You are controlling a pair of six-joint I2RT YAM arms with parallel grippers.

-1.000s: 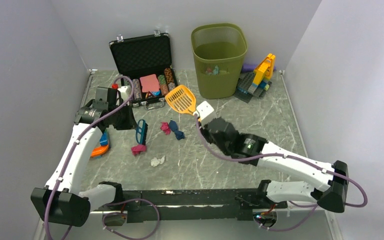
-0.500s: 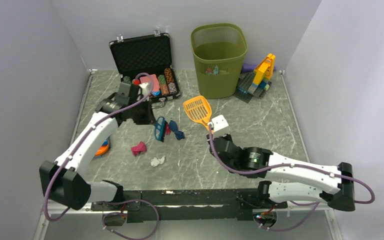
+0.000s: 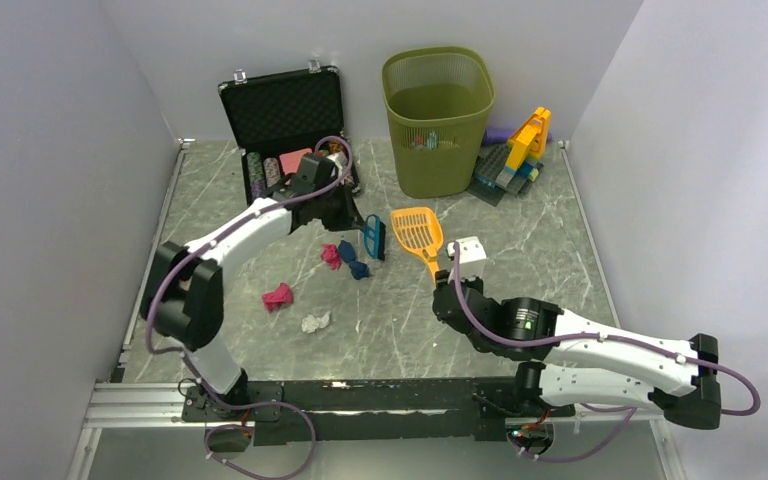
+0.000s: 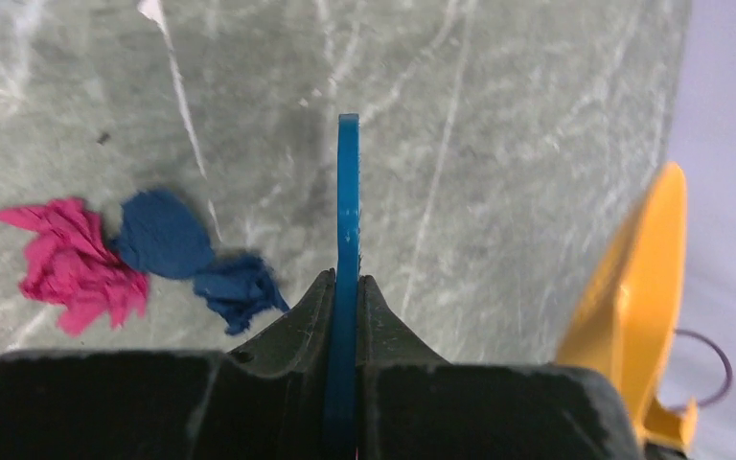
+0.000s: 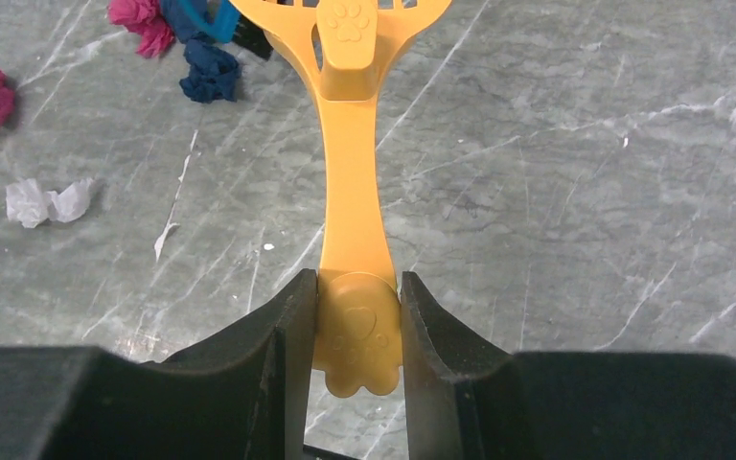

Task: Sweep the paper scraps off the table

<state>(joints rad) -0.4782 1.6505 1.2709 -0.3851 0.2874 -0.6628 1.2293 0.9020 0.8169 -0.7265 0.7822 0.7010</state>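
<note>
Blue brush (image 4: pixel 347 192) pinched in the tightly closed left gripper (image 4: pixel 345 292), orange scoop (image 5: pixel 350 163) handle clamped by the right gripper (image 5: pixel 356 297), pink and navy paper scraps (image 4: pixel 158 240) on the table (image 4: pixel 537 115) beside the brush.

No readable words, brands or numbers anywhere. Only embossed paw prints on the orange scoop (image 5: pixel 350 192): one near the head, another on the rounded handle end pinched in the right gripper (image 5: pixel 356 297).

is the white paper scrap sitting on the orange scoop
No, the white scrap lies on the bare table, well off to the side of the orange scoop.
</note>
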